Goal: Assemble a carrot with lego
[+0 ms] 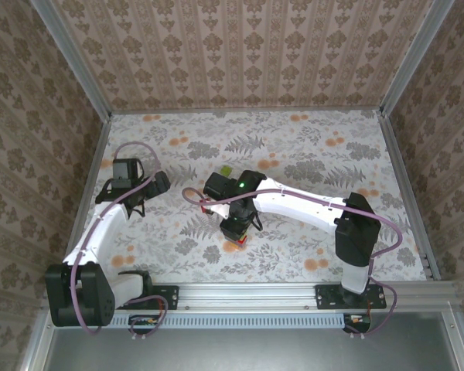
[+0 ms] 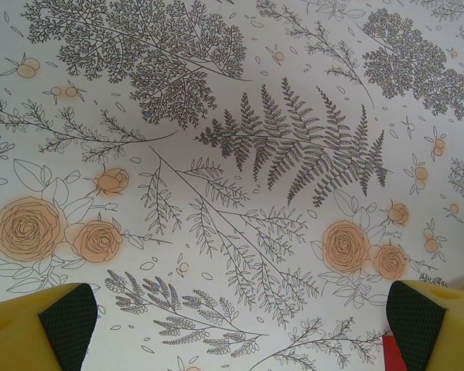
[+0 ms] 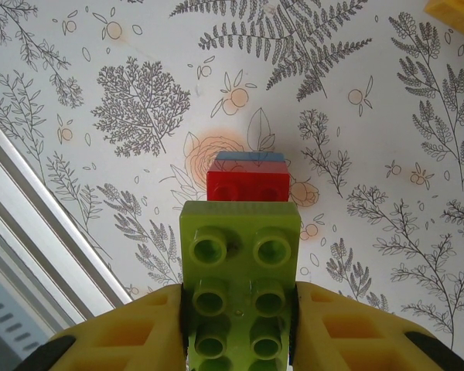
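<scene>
My right gripper (image 3: 240, 325) is shut on a light green lego brick (image 3: 240, 247), studs toward the camera, its yellow fingers (image 3: 131, 332) pressing both long sides. Just past the brick's far end sit a red brick (image 3: 247, 186) and a blue one (image 3: 250, 157) behind it; whether green touches red I cannot tell. Seen from above, this gripper (image 1: 237, 229) points down at mid-table over a red-orange piece (image 1: 236, 244). My left gripper (image 1: 161, 184) hangs to the left, open, its pads (image 2: 66, 325) wide apart over bare patterned table (image 2: 232, 154).
Another light green brick (image 1: 226, 170) lies behind the right wrist, and a red bit (image 1: 205, 207) shows to its left. An orange brick corner (image 3: 456, 11) sits at the top right of the right wrist view. A metal rail (image 3: 31, 209) borders the table's near edge.
</scene>
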Robot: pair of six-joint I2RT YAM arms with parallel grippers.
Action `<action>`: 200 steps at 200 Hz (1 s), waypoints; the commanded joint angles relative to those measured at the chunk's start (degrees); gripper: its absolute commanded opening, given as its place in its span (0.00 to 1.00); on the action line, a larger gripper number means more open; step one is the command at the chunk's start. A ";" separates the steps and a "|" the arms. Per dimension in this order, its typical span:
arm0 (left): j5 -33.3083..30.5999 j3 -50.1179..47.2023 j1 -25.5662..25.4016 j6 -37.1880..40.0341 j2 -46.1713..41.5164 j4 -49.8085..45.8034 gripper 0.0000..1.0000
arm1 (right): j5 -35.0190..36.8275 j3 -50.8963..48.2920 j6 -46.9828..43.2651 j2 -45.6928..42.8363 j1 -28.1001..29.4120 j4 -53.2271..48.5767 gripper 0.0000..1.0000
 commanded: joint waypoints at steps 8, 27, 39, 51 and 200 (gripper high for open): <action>-0.81 1.80 -0.40 1.26 0.49 -0.59 1.00 | 0.53 -0.78 -0.65 1.63 0.32 -2.32 0.34; -0.79 1.81 -0.35 1.19 0.49 -0.63 1.00 | 1.10 -0.86 -0.61 1.97 0.34 -2.48 0.34; -0.79 1.78 -0.42 1.26 0.47 -0.57 1.00 | 1.38 -1.02 -0.65 2.12 0.32 -2.49 0.34; -0.77 1.82 -0.47 1.25 0.58 -0.49 1.00 | 1.59 -1.06 -0.65 2.28 0.36 -2.59 0.34; -0.77 1.81 -0.65 1.20 0.84 -0.48 1.00 | 4.41 -3.46 -0.49 5.23 1.89 -4.41 0.34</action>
